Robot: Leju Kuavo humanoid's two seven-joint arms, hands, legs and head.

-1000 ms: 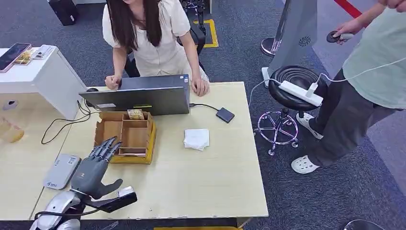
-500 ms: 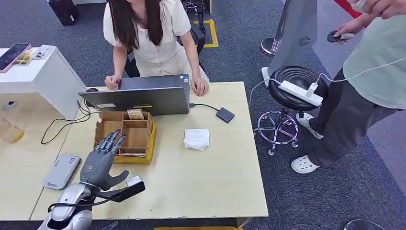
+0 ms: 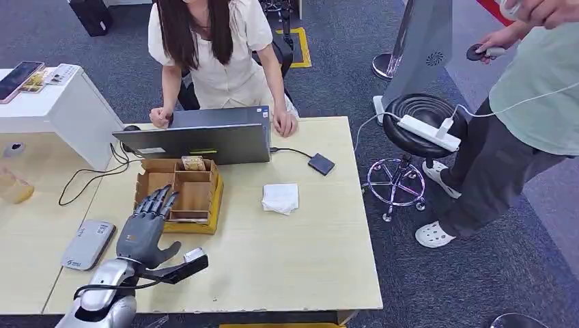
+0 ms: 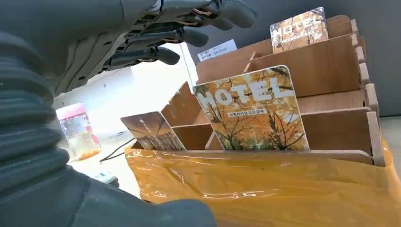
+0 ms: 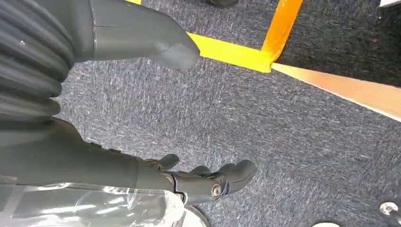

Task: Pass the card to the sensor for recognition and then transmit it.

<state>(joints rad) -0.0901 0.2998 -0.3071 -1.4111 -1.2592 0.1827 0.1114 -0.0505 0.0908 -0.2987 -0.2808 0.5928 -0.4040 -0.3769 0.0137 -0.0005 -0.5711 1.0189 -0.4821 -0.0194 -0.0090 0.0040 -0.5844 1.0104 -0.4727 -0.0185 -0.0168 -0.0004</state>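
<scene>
Left hand poised at the card rack, holding nothing

The left hand point(image 3: 145, 229) hovers with fingers spread, empty, just before the wooden card rack point(image 3: 179, 195) on the table point(image 3: 287, 260). A hotel key card point(image 4: 253, 111) stands upright in the rack's near compartment. The right hand point(image 5: 156, 109) hangs above carpet point(image 5: 265, 118), fingers apart, holding nothing.

A card holder point(image 3: 179, 193) is sitting on the table point(image 3: 287, 260) just before the laptop point(image 3: 198, 141); cards point(image 4: 253, 111) are standing in its compartments; a reader point(image 3: 87, 244) is lying left of it; a napkin point(image 3: 280, 198) is lying to its right.
</scene>
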